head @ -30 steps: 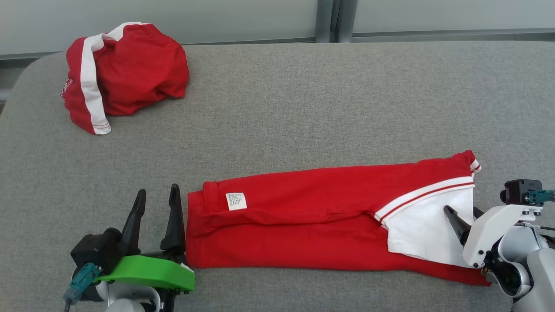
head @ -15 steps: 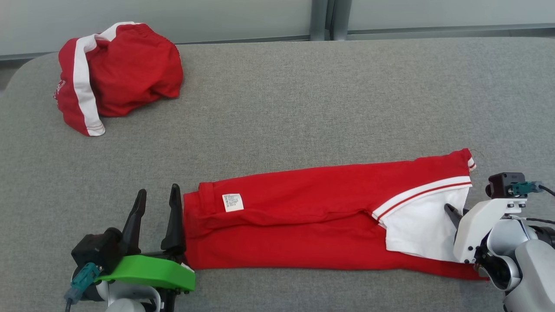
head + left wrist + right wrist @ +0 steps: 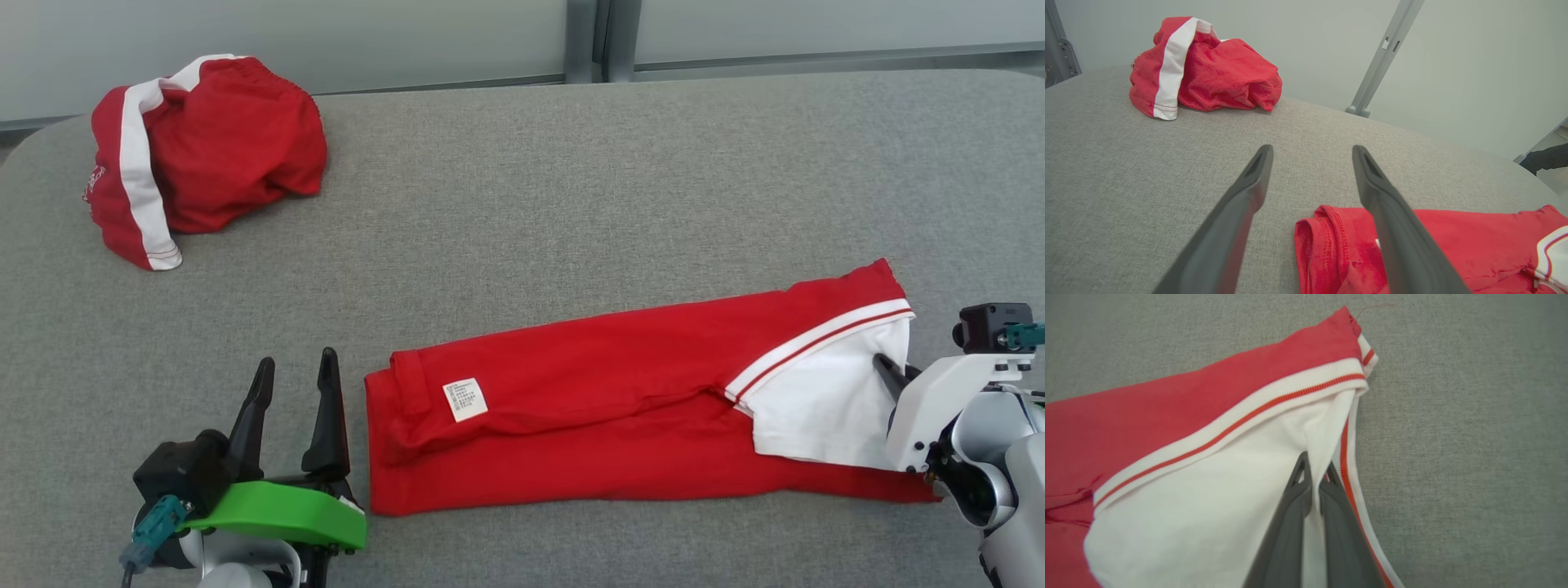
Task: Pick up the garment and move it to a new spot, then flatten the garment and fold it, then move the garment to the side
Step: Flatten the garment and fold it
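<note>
The right gripper pinches the white panel at the right end of the folded red garment – the left gripper, fingers spread and empty, hovers just beside its left edge above the grey worktop; a crumpled red bundle lies far left
</note>
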`<state>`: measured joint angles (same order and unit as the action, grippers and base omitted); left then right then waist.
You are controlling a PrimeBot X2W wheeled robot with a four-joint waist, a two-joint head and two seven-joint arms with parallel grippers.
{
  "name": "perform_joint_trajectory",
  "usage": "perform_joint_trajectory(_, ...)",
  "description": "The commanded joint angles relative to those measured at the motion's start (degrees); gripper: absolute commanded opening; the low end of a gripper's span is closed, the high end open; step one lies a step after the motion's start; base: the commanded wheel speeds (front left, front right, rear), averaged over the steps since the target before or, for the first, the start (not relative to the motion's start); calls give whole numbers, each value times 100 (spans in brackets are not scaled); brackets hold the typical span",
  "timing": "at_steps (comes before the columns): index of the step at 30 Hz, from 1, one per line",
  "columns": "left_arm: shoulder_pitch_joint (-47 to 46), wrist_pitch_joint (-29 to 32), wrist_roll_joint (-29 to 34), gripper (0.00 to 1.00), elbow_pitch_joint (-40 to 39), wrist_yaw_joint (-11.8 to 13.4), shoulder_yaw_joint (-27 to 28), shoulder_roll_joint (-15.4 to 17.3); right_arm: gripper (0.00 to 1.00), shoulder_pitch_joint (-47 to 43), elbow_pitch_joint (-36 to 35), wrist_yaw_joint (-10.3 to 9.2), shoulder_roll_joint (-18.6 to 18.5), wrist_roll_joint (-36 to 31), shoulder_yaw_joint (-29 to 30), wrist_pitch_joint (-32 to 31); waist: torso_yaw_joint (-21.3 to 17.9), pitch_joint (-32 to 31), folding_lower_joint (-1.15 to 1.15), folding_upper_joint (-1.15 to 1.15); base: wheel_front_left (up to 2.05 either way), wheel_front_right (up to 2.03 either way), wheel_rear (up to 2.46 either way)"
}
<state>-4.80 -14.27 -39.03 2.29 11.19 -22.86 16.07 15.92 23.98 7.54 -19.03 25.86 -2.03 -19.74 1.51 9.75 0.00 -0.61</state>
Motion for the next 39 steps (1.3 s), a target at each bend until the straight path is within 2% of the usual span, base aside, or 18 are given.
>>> perform_joint_trajectory(1,-20,-26,11,100,15,37,-7,50,0,65,-43,-10,-71,23,77,36,-47,-31,0,61,0,0,0)
perform_joint_trajectory(10,47,42,18,100,-34,49,-60,81,0,127,-232,-9,-353,-142,575,10,-199,-125,0,61,0,0,0)
perform_joint_trajectory(18,59,78,2,100,-40,64,-105,94,0,155,-687,-9,-209,-173,777,-140,-270,-194,0,61,0,0,0)
perform_joint_trajectory(28,63,93,-11,100,-41,84,-149,98,0,-104,-1687,-7,-117,-14,306,-323,-289,-262,0,61,0,0,0)
perform_joint_trajectory(39,25,88,-32,100,-59,60,-193,86,0,-279,-2799,-5,43,80,-608,-515,-193,-312,0,61,0,0,0)
